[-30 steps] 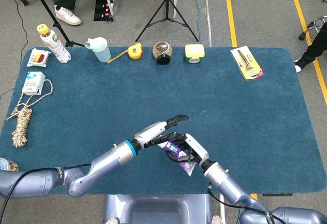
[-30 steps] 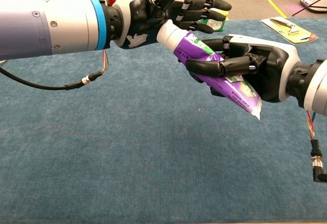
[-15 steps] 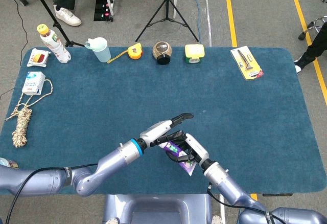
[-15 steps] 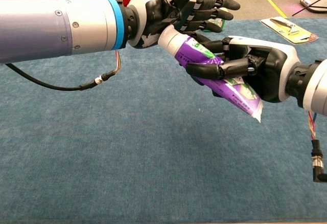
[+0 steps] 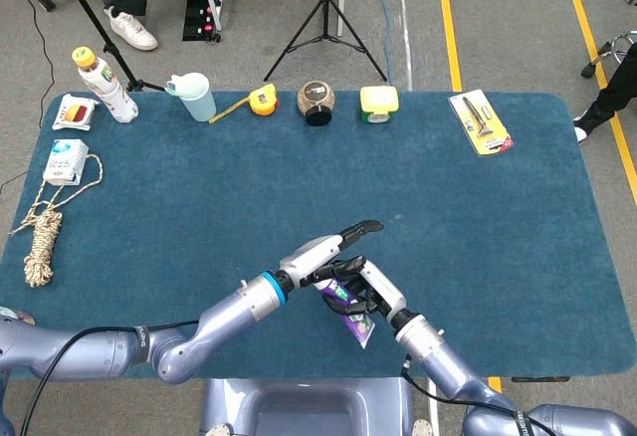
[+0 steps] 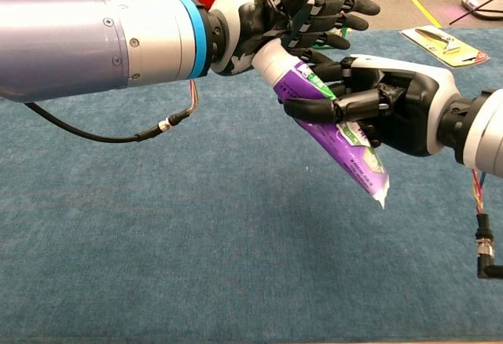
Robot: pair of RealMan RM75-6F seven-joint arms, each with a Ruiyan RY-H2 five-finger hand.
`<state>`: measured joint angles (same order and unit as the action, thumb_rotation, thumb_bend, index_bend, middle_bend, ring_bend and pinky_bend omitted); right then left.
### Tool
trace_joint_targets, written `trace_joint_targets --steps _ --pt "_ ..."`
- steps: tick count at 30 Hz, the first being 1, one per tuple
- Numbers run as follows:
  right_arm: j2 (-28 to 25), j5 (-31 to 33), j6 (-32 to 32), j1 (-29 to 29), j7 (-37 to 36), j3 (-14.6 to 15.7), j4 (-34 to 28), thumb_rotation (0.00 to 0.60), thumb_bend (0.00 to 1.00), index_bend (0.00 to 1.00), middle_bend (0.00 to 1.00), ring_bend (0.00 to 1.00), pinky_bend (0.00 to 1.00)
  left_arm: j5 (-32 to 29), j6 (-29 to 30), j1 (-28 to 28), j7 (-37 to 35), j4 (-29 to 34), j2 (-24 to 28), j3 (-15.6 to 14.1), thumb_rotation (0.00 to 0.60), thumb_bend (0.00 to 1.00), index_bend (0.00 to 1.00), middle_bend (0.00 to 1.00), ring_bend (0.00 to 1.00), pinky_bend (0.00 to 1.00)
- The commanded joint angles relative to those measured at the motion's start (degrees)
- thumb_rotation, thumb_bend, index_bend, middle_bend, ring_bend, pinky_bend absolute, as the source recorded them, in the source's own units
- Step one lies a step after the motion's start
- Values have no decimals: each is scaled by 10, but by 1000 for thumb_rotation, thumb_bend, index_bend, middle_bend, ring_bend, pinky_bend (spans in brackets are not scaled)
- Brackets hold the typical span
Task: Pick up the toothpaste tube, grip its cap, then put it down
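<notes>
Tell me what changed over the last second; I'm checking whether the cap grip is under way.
The left robot hand pushed further right over the cap end of the toothpaste tube, and the tube's crimped tail swung down to a steeper tilt. The right robot hand kept its grip around the tube's middle, held above the table. The items along the far edge stayed put.

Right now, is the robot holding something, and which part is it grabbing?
Yes, the toothpaste tube. The right hand wraps its purple middle, off the table. The left hand is at the white cap end.
</notes>
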<state>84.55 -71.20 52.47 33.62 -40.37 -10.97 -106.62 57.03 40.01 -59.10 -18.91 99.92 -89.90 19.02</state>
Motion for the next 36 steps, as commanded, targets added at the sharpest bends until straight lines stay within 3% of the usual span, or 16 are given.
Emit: trace_joint_targets --steps 1,14,23,32,34,36 --pt "-1 3 -2 -3 1 -1 5 600 599 871 965 1000 1000 -3 6 2 10 7 9 1 0 0 0 0 0 72" --pt "-2 12 -29 0 25 3 36 600 599 871 965 1000 1000 13 24 39 20 53 108 12 0 0 0 0 0 72" --pt "-13 17 -47 6 57 6 80 600 600 871 957 1000 990 80 65 97 32 83 188 -16 0 0 0 0 0 72" --pt "-12 18 -53 23 141 10 160 600 604 807 878 942 855 163 142 172 57 96 260 -64 0 0 0 0 0 72" --pt "-4 17 -58 29 158 11 184 599 606 772 844 904 804 180 159 190 52 97 273 -75 0 0 0 0 0 72" --pt "7 20 -60 33 170 11 207 572 608 681 760 805 706 199 177 207 46 94 285 -85 0 0 0 0 0 72"
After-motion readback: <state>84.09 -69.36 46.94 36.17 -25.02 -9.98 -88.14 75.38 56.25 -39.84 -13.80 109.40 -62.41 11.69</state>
